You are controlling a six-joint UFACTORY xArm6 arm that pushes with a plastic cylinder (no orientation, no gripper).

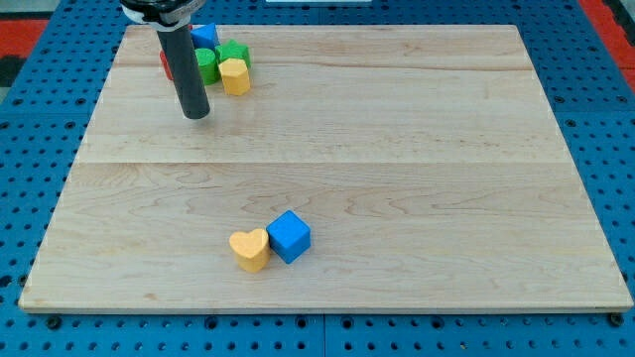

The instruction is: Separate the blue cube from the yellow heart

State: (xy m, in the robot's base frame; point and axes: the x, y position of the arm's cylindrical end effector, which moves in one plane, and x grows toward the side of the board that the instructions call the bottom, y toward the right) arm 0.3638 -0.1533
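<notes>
The blue cube (290, 236) sits on the wooden board near the view's bottom centre. The yellow heart (250, 249) lies right against its left side, touching it. My tip (197, 115) is at the end of the dark rod in the view's upper left, far above and to the left of the pair. It stands just below a cluster of blocks and does not touch the cube or the heart.
A cluster at the view's top left holds a yellow block (235, 75), two green blocks (234, 54) (206, 66), a blue block (204, 36) and a red block (166, 65) partly hidden behind the rod. The wooden board (397, 149) lies on a blue pegboard.
</notes>
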